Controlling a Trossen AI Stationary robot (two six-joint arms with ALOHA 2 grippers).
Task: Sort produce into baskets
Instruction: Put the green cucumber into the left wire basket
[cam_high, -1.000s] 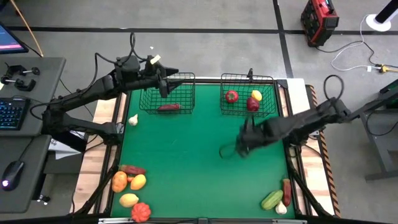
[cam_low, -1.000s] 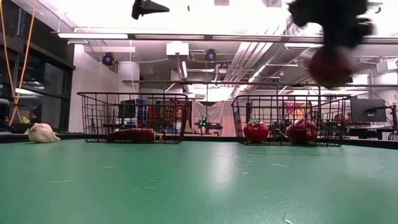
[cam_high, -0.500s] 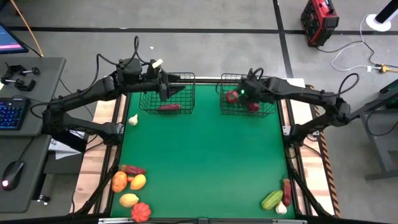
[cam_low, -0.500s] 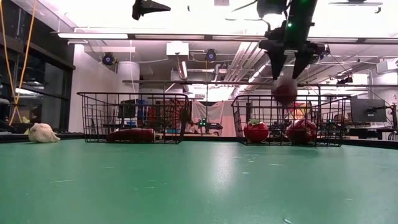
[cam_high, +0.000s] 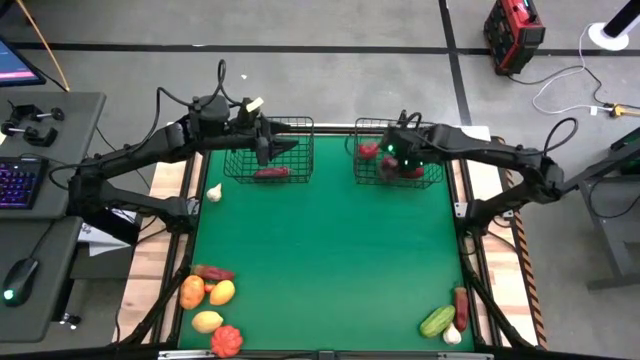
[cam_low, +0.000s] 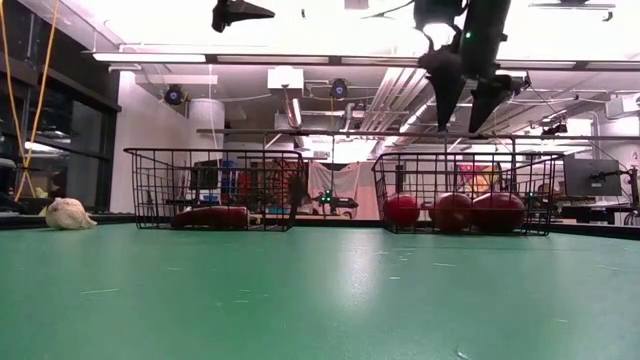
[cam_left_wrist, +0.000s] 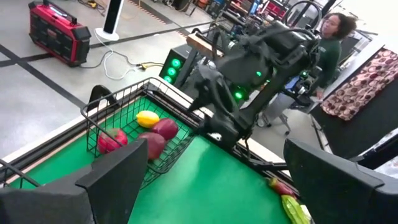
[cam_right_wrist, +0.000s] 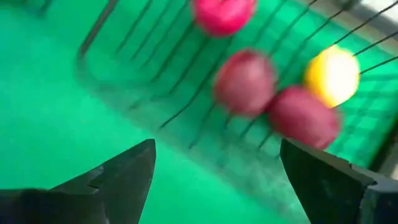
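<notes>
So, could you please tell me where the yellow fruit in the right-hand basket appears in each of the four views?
High view: the yellow fruit is not visible, hidden under the right arm.
Low view: not discernible; only red pieces show through the mesh.
Left wrist view: yellow fruit at the basket's far side, beside the maroon pieces.
Right wrist view: yellow fruit next to two maroon pieces.
Shared landmark: the right basket's wire mesh.

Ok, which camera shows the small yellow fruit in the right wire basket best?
The left wrist view: the small yellow fruit sits sharp and unobstructed at the basket's back. The right wrist view blurs it; the high view hides it under the arm; the low view doesn't show it.
</notes>
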